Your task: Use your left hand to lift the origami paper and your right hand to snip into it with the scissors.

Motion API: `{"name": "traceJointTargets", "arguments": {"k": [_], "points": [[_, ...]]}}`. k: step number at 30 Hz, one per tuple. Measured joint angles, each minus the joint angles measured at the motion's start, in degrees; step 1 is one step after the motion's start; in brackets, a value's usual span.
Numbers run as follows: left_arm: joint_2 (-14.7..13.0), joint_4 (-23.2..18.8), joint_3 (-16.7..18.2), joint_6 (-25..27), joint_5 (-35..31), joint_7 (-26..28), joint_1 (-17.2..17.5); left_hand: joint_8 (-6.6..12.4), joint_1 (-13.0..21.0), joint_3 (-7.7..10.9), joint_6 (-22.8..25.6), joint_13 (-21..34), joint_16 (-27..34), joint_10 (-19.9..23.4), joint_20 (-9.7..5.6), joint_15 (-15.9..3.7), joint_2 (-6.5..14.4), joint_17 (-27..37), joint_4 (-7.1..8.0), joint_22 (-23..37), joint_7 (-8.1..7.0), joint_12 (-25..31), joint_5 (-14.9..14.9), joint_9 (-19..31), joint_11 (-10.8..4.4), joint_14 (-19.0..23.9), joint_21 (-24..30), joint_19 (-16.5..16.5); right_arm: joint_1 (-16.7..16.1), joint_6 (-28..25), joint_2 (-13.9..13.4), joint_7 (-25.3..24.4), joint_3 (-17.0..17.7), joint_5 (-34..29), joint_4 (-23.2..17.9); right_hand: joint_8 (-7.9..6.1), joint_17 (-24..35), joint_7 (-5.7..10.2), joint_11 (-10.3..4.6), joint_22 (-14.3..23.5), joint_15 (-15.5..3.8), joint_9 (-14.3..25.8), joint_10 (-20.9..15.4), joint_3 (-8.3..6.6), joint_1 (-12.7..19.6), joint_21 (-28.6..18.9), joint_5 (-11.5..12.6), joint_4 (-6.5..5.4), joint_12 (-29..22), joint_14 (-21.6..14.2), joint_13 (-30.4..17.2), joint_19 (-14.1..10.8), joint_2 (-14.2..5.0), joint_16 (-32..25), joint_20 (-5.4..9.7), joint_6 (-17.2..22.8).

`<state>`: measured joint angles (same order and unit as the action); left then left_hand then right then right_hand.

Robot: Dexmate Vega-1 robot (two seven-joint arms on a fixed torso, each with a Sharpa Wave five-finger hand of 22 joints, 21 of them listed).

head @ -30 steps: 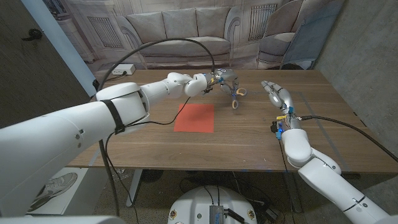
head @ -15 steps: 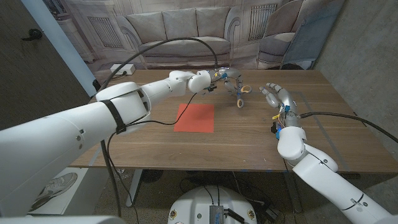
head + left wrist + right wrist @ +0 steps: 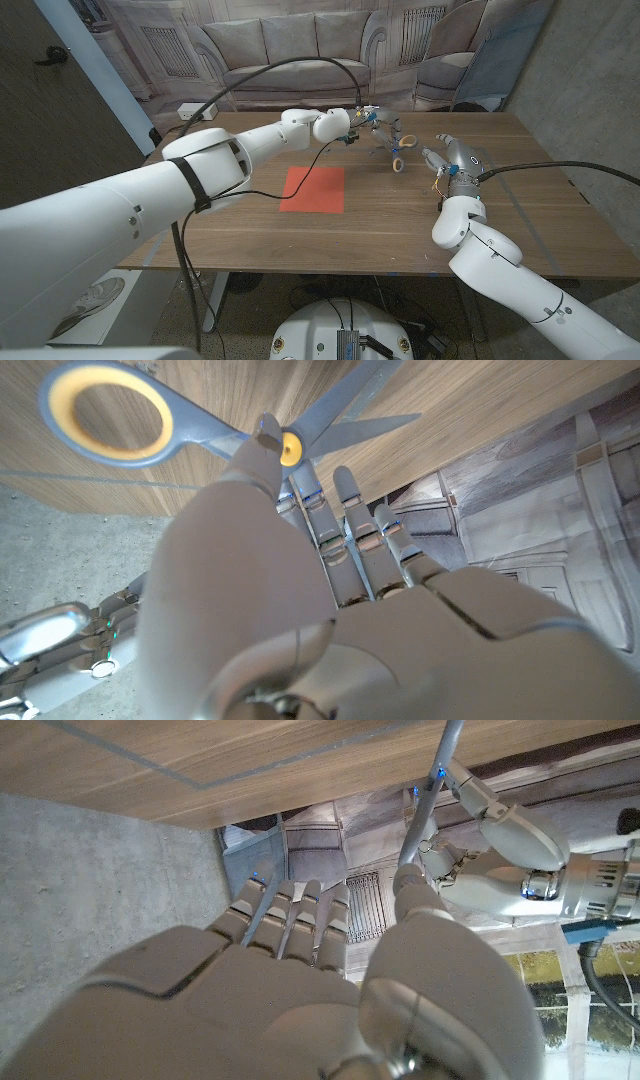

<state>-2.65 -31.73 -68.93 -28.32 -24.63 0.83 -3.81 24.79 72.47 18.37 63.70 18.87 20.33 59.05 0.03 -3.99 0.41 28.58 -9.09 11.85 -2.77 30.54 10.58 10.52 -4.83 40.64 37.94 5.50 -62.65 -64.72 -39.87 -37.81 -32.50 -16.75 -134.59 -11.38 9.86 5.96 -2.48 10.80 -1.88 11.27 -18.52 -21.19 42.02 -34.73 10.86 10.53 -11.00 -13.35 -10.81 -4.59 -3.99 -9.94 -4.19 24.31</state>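
Scissors (image 3: 393, 152) up in the air over the table's (image 3: 250, 240) far edge, gripped by the left hand (image 3: 366, 124) near the pivot, handles hanging toward the right hand (image 3: 442, 158). Right hand just beside them, fingers spread, holding nothing; looks like a handover so the right can cut and the left can free up for paper. Origami paper (image 3: 312, 189) flat mid-table, nearer the left edge, untouched. Handle loop faces the receiver, sensible for a pass

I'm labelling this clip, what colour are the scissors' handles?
Grey-blue with yellow inner rings, clearest on the scissors in the left wrist view.
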Motion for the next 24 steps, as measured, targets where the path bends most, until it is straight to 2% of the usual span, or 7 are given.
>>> {"name": "traceJointTargets", "arguments": {"k": [4,11,24], "points": [[1.5,1.96,0.02,0.22,1.02,-1.01,-0.54,-0.12,0.0,0.0,0.0,0.0,0.0,0.0,0.0,0.0,0.0,0.0,0.0,0.0,0.0,0.0,-0.03,0.03,0.0,0.0,0.0,0.0,1.95,-4.58,0.4,-1.46,-2.67,-1.85,-0.03,-0.67,0.0,1.86,-0.59,0.0,-0.46,0.08,0.6,0.0,1.75,0.0,0.0,0.0,0.0,0.46,0.0,-0.45,1.3,0.0,0.45,1.45],[4.05,4.89,-0.43,0.64,2.83,-2.7,-1.45,-0.56,0.0,0.0,0.51,0.04,-0.25,0.01,0.0,-0.1,0.0,0.26,0.0,0.0,0.1,-0.03,0.05,0.03,0.01,0.51,0.21,0.0,5.02,-10.32,1.12,-4.14,-7.23,-5.59,0.95,-1.84,0.01,3.54,-1.49,0.0,-0.46,0.34,0.17,0.18,3.94,0.0,0.89,-0.19,-0.67,0.46,0.0,-1.67,3.49,-0.23,1.26,4.95],[7.25,7.32,-0.61,1.19,6.87,-5.86,-2.12,-0.9,0.01,0.0,0.92,0.47,-0.25,0.02,-0.01,0.0,-0.01,0.53,0.01,0.0,0.11,0.01,0.05,-0.01,0.01,0.61,0.42,0.0,7.61,-13.97,3.64,-3.41,-12.12,-16.23,4.42,-3.06,0.16,4.9,-2.79,-0.01,-0.46,0.61,-0.53,1.61,4.7,0.0,1.89,-0.96,-0.9,0.46,0.01,-2.25,5.29,-0.45,1.84,8.07]]}}
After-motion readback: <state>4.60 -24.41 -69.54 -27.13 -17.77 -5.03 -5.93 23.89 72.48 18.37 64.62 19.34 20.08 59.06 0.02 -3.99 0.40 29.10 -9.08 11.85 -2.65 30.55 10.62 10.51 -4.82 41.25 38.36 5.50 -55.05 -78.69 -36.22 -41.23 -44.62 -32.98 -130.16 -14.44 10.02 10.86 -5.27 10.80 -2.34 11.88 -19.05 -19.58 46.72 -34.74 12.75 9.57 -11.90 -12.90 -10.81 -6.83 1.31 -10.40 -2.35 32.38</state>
